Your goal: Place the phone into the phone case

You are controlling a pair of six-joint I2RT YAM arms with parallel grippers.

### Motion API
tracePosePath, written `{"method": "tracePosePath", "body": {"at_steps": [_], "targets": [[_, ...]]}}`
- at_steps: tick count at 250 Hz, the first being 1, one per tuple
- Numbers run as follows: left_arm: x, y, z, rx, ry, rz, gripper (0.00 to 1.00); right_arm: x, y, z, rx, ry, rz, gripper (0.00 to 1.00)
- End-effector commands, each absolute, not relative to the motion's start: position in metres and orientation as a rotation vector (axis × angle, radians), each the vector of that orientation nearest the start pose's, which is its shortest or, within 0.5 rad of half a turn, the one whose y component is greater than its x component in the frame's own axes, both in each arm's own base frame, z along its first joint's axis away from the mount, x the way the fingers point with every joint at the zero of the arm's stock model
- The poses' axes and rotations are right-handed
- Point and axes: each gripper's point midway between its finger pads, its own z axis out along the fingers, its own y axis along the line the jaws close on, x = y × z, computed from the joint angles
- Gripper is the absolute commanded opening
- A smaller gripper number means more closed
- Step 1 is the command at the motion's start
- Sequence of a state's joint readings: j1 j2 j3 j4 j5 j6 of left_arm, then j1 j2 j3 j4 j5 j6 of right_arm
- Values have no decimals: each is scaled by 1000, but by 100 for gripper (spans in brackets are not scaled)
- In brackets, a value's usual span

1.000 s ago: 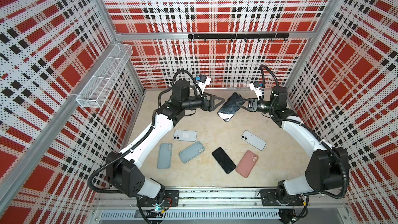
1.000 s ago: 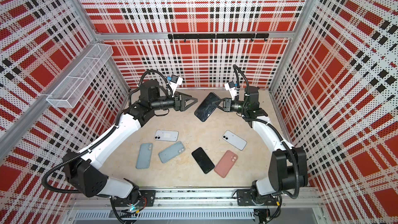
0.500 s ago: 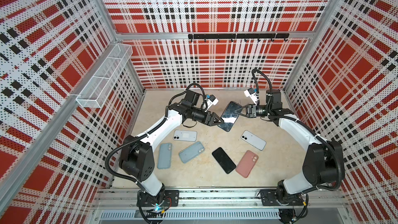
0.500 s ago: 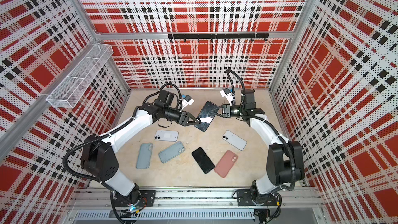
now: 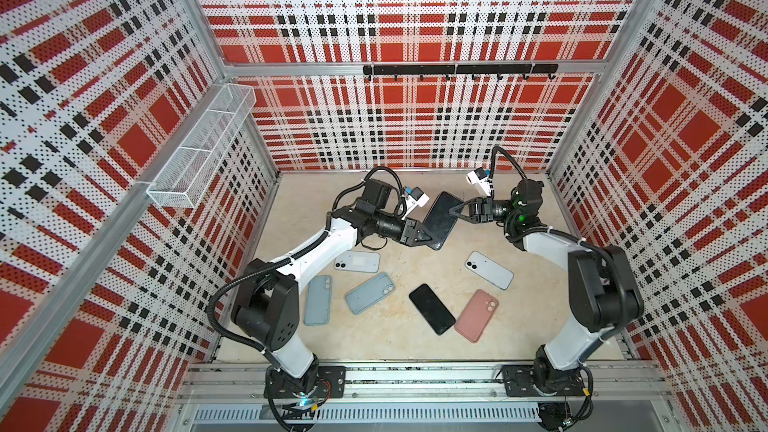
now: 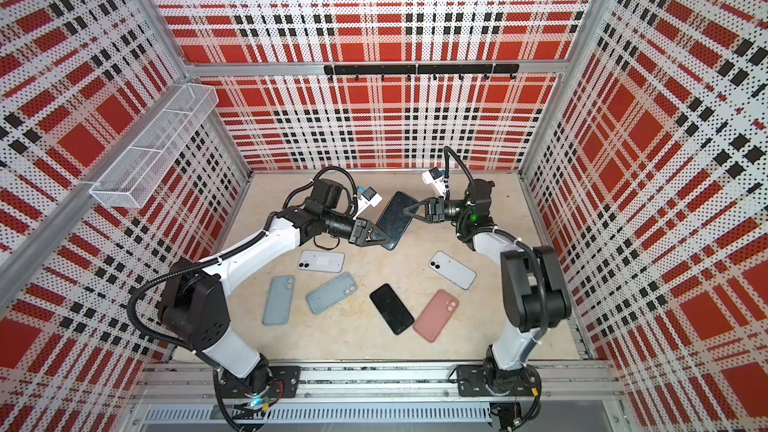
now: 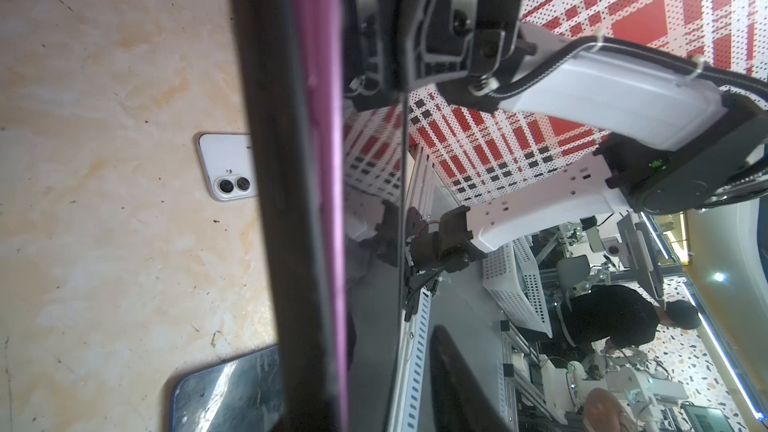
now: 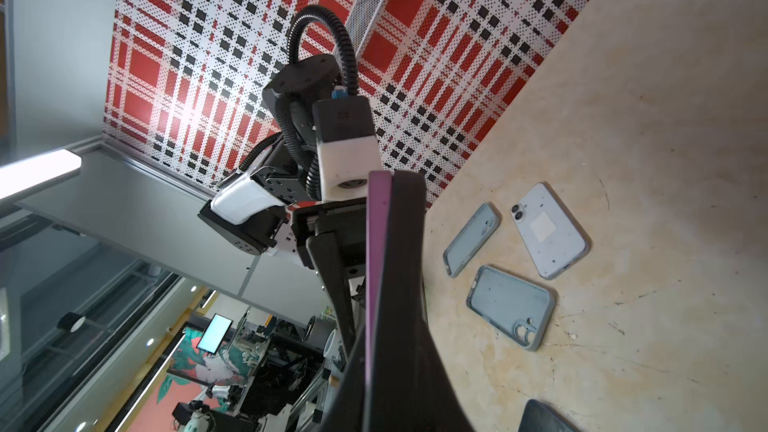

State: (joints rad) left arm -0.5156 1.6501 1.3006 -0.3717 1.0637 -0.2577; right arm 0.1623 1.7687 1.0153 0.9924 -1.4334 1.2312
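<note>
Both arms reach inward and meet at the upper middle of both top views, where we see the phone (image 5: pixel 436 222) held off the table (image 5: pixel 374 342). It is a glossy black slab with a purple rim, its long axis running upper right to lower left. The right gripper (image 5: pixel 453 212) pinches its upper edge; the left gripper (image 5: pixel 430 238) straddles its lower end, and we cannot tell whether it grips.
</note>
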Motion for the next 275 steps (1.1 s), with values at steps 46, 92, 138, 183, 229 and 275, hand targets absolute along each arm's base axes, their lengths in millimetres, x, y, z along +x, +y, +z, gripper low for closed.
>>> {"method": "tracePosePath", "body": {"at_steps": [46, 92, 138, 183, 229, 275], "targets": [[285, -339, 261, 884, 2071, -1642, 18, 347, 229, 297, -679, 1751, 1928, 0], [286, -341, 256, 868, 2090, -1638, 6, 361, 224, 294, -583, 1733, 1925, 0], [297, -340, 253, 827, 2104, -1582, 0, 385, 210, 261, -372, 1836, 1783, 10], [310, -342, 255, 713, 2094, -1561, 0, 388, 191, 226, -362, 2160, 1218, 54], [327, -346, 252, 529, 2083, -1517, 0, 384, 172, 243, -293, 2141, 1078, 72], [352, -351, 228, 278, 2103, -1529, 0, 381, 143, 258, -128, 2110, 877, 73]]}}
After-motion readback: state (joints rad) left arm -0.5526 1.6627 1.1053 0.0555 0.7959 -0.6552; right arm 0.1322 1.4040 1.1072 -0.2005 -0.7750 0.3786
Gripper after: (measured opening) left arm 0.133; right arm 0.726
